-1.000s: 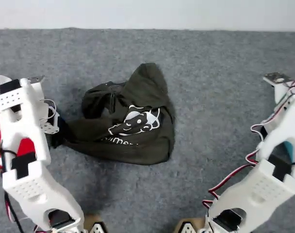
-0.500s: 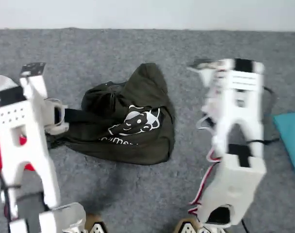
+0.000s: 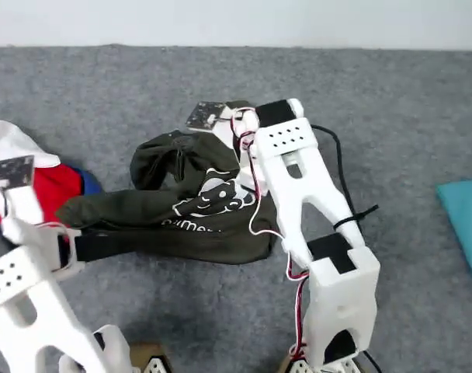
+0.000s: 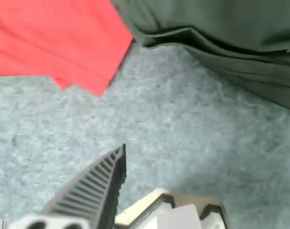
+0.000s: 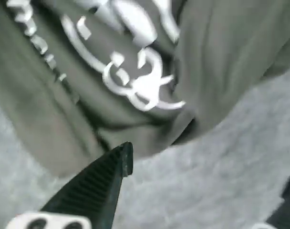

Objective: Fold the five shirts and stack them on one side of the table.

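Note:
A dark olive shirt (image 3: 197,203) with a white print lies crumpled mid-table, one sleeve drawn out leftward. My left gripper (image 3: 104,245) hovers by the shirt's near-left edge. In the left wrist view its ribbed finger (image 4: 95,188) is over bare carpet, nothing held, with the olive shirt (image 4: 221,43) and a red shirt (image 4: 54,43) beyond. My right gripper (image 3: 236,136) hovers over the shirt's far right part. In the right wrist view it (image 5: 207,176) stands open above the print (image 5: 135,81), nothing held.
At the left edge a red shirt (image 3: 53,186) lies on a white one (image 3: 7,140), with a bit of blue cloth (image 3: 90,184) beside them. A teal shirt (image 3: 463,221) lies at the right edge. Grey carpet (image 3: 391,101) covers the table.
The right arm swung from the right edge to above the olive shirt. The left arm drew back toward the near left, uncovering the red and white shirts; the olive sleeve now stretches left.

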You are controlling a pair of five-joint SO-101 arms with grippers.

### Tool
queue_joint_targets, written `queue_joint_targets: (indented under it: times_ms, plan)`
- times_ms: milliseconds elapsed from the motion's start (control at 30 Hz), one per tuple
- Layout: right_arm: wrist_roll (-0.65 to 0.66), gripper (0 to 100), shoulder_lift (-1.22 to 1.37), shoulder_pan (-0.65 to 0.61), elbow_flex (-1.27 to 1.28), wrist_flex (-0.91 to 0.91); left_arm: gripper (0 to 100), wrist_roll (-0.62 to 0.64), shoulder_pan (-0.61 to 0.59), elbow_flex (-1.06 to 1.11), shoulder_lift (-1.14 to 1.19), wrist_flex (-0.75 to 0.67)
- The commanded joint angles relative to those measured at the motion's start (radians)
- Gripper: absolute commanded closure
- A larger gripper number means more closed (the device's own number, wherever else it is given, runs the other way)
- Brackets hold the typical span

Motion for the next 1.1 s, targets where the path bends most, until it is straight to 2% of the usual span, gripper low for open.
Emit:
queue_joint_targets:
  times_ms: [0,300,533,700,900,1067]
  plan:
    - [-0.009,61.8,0.036,0.010,-0.035,-0.084,36,-0.041,-0.063,0.012,-0.069,0.031]
    - [-0.009,68.4,0.285,0.031,-0.391,-0.047,36,-0.077,-0.112,0.012,-0.083,0.031]
    - [-0.014,99.5,0.481,0.110,-0.681,-0.027,36,-0.077,-0.112,0.016,-0.084,0.031]
    - [-0.011,98.9,0.564,0.156,-0.835,0.041,36,-0.077,-0.112,0.016,-0.081,0.031]
    - [-0.009,99.0,0.601,0.188,-0.977,0.237,36,-0.077,-0.109,0.012,-0.080,0.031]
    - [-0.011,99.0,0.584,0.340,-0.962,0.255,36,-0.077,-0.110,0.010,-0.080,0.031]
